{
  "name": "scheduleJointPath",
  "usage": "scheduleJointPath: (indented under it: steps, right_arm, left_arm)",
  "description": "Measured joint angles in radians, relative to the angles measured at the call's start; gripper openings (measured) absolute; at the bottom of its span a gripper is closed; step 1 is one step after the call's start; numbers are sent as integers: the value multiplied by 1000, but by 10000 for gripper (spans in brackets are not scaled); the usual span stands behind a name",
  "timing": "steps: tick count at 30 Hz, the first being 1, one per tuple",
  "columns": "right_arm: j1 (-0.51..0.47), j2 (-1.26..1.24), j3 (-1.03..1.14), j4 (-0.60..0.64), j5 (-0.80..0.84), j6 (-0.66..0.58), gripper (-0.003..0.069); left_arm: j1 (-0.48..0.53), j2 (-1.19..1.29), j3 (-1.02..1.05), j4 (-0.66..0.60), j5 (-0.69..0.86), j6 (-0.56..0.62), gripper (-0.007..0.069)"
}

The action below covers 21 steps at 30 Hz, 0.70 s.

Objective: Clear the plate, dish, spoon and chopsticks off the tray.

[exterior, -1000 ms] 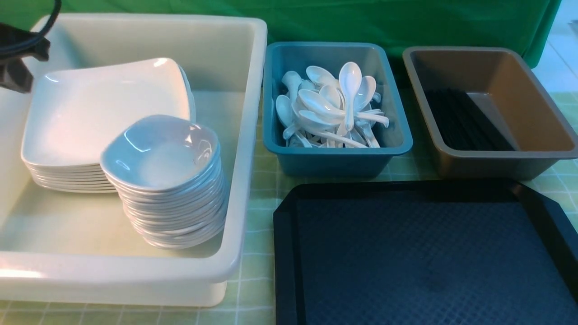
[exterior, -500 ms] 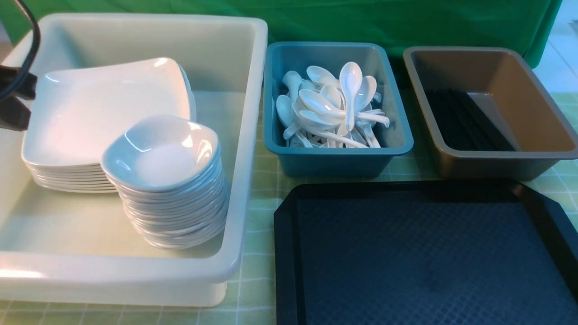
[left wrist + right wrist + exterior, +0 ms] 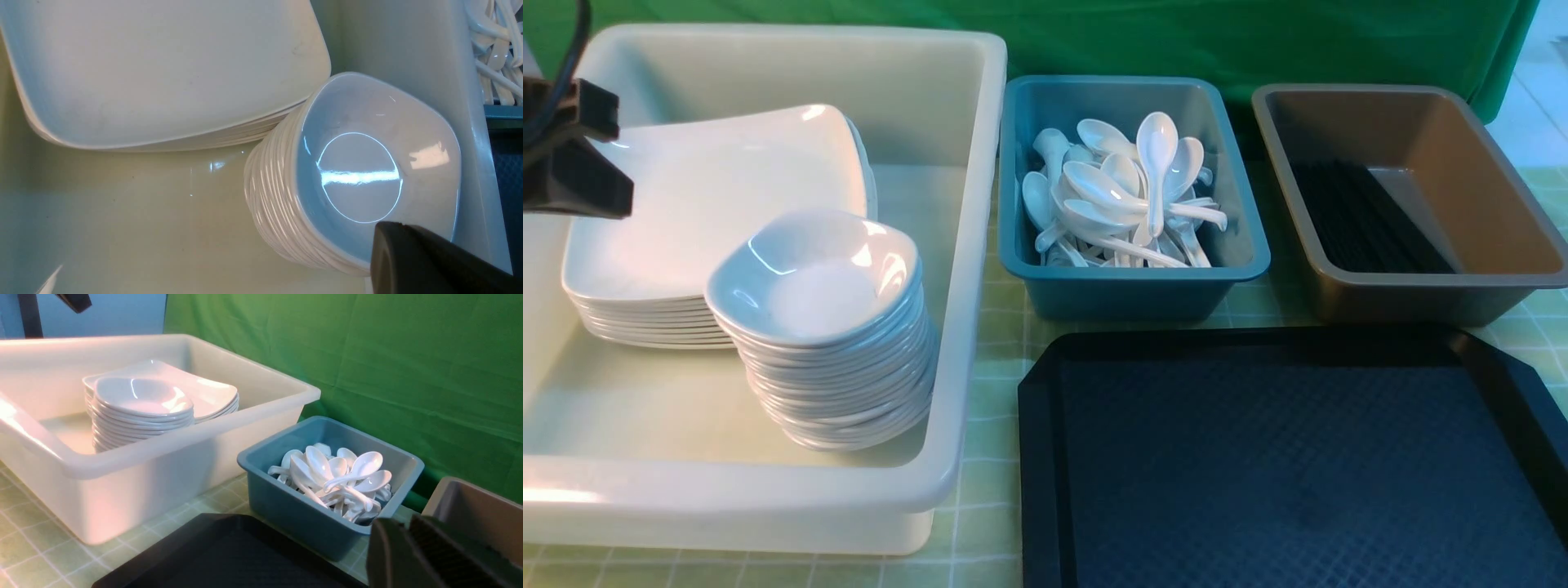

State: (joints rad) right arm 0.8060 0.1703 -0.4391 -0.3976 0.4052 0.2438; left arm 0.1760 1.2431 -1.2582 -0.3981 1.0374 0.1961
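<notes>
My tray [image 3: 1290, 465] lies bare and flat, long side across my front. The plate [image 3: 719, 192] tops its stack in the white tub [image 3: 968, 245] — glossy, rigid, slippery, best pinched at a raised rim — while spoons [image 3: 1131, 192] sit jumbled in the teal bin [image 3: 1127, 290]. My left gripper [image 3: 576, 175] is closed, empty; the right gripper [image 3: 412, 559] — I cannot tell.

Left gripper [image 3: 580, 167] raised at far left, jaws closed, empty. Right gripper [image 3: 408, 547] raised at right, fingers near together, empty.
</notes>
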Motion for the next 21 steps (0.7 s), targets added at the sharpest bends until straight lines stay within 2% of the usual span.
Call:
scheduleJointPath:
  steps: [8,11,14,21]
  right_arm:
    - [-3,-9,46,126,-13,0,85]
    - [-45,-9,59,140,-26,0,92]
    - [-138,-9,88,157,-78,0,99]
    - [-427,-8,234,177,-216,0,119]
  left_arm:
    - [0,-1,0,0,11,-12,-18]
    - [0,-1,0,0,11,-13,-18]
    - [0,-1,0,0,13,-13,-18]
    - [0,-1,0,21,44,-12,-18]
